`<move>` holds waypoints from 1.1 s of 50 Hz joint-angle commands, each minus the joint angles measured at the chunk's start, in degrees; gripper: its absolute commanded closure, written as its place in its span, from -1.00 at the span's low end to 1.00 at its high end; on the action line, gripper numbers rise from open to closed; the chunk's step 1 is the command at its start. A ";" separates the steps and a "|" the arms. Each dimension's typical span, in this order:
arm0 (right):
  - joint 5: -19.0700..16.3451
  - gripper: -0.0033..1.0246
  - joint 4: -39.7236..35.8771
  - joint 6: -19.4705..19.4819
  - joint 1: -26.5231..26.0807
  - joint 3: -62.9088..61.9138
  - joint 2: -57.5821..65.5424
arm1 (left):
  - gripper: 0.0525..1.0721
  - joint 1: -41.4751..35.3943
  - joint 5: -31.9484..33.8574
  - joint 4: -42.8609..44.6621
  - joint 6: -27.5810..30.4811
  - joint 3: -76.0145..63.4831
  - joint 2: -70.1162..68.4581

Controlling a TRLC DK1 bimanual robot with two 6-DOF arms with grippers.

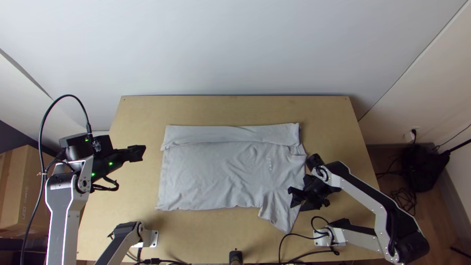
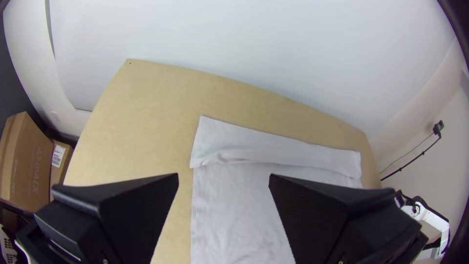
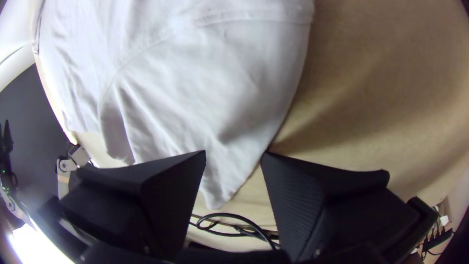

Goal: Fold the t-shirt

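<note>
1. T-shirt [image 1: 221,172]: spread mid-desk [image 1: 235,110], far side turned inward as a long strip [image 1: 230,133]; near sleeve [image 1: 279,211] out flat toward the arms' bases.
2. Handling (judged): light, limp knit, not fragile; likely to wrinkle or drag if pulled from one point, and the strip could slip open.
3. Hold (judged): pinch the sleeve near its hem, plus the near bottom corner [image 1: 161,206]; lift both evenly.
4. Right end effector [image 3: 233,152]: fingers apart at the sleeve, nothing clamped.
5. Left end effector [image 2: 223,175]: fingers apart, beyond the bottom hem, empty.
</note>
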 commanded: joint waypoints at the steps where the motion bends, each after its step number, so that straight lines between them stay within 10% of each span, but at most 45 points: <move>1: -0.17 -0.01 1.13 1.61 1.69 -1.49 2.44 | -0.76 0.60 0.67 -0.90 2.15 0.27 -0.50; 10: 0.36 0.00 2.36 2.05 4.94 -1.41 4.90 | -0.76 1.30 0.67 -1.69 4.26 1.85 1.26; 17: 5.81 0.94 4.47 1.96 5.82 -1.58 3.76 | -0.76 0.77 0.84 -5.30 7.51 1.41 1.26; 33: 6.24 0.95 1.13 1.87 2.83 0.00 -2.13 | -0.75 -5.12 -2.41 -26.48 29.66 -7.99 1.00; 55: 6.07 0.95 -6.70 3.19 1.16 4.40 -7.84 | -0.75 -15.49 -12.08 -22.88 34.58 -23.90 1.96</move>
